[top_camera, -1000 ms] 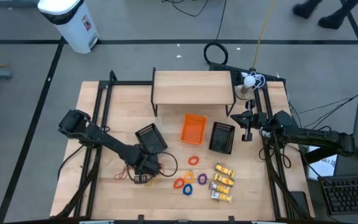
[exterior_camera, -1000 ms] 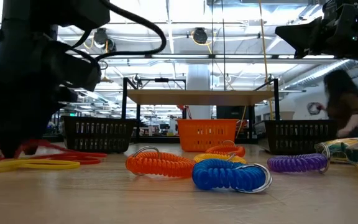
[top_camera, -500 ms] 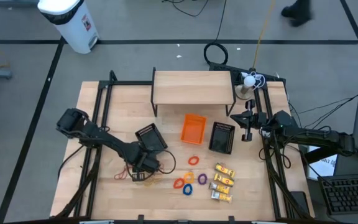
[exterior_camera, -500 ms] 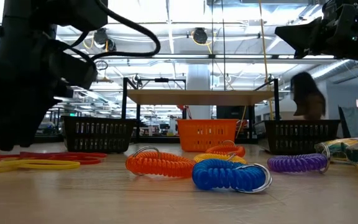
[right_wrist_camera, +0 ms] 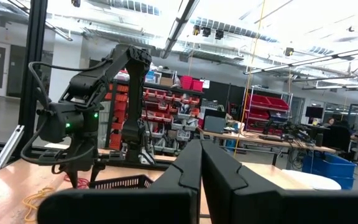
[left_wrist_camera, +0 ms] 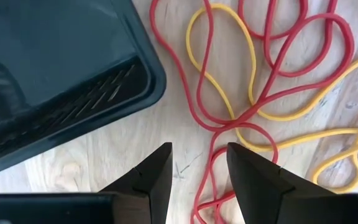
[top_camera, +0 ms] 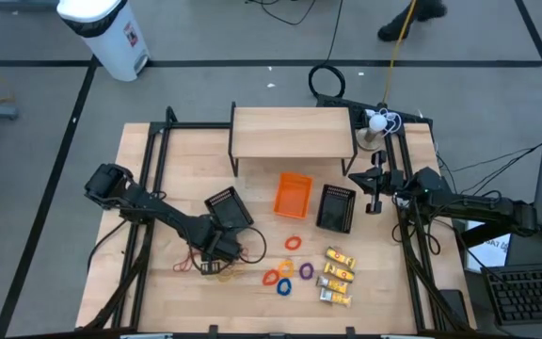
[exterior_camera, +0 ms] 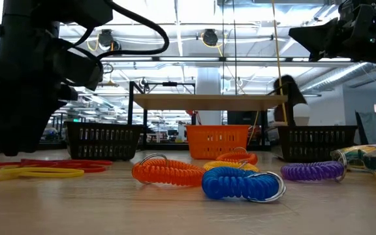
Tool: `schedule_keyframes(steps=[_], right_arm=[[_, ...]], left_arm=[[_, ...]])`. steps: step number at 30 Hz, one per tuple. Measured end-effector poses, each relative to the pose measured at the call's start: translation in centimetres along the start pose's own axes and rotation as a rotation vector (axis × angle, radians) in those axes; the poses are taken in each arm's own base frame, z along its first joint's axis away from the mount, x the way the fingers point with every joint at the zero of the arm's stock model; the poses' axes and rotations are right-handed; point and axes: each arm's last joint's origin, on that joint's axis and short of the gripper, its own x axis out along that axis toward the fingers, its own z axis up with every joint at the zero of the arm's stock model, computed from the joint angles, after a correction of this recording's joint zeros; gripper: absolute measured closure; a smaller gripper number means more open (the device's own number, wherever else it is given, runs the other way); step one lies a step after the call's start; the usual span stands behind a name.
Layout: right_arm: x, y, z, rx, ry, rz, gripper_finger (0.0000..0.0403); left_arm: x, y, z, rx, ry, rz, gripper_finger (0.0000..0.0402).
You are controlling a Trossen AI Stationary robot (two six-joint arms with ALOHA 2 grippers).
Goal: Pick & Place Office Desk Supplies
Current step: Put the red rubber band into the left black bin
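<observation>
Red rubber bands [left_wrist_camera: 272, 81] and yellow rubber bands [left_wrist_camera: 229, 62] lie tangled on the table at the near left [top_camera: 196, 266]. My left gripper [left_wrist_camera: 197, 165] hangs open just above them, fingers pointing down. One red strand runs on the table below the gap. Orange [exterior_camera: 168, 173], blue [exterior_camera: 240, 184] and purple [exterior_camera: 312, 171] coil rings lie near the middle. Yellow-and-white packets [top_camera: 337, 276] lie to their right. My right gripper [right_wrist_camera: 201, 155] is shut and raised at the table's right side [top_camera: 376, 202].
A black mesh bin [left_wrist_camera: 55, 74] stands right beside my left gripper, on its far side. An orange bin [top_camera: 293, 194] and a second black mesh bin [top_camera: 336, 207] stand mid-table. A wooden shelf [top_camera: 293, 132] spans the far edge. A person [exterior_camera: 289, 98] shows beyond the table.
My left gripper has risen a little off the rubber bands and stays open. The bands lie flat on the table.
</observation>
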Motion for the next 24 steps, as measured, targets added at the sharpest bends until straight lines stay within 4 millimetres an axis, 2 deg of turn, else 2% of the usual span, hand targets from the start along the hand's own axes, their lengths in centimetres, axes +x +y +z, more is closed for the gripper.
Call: schedule_keyframes(steps=[9, 14, 24], right_arm=[[0.0, 0.0, 0.0, 0.0, 0.0, 0.0, 0.0403], [0.0, 0.0, 0.0, 0.0, 0.0, 0.0, 0.0403], [0.0, 0.0, 0.0, 0.0, 0.001, 0.0, 0.0403]], left_arm=[[0.7, -0.2, 0.1, 0.012, -0.05, -0.029, 0.025], [1.5, 0.2, -0.5, 0.021, -0.025, -0.027, 0.025], [1.5, 0.3, -0.8, 0.018, 0.009, -0.029, 0.025]])
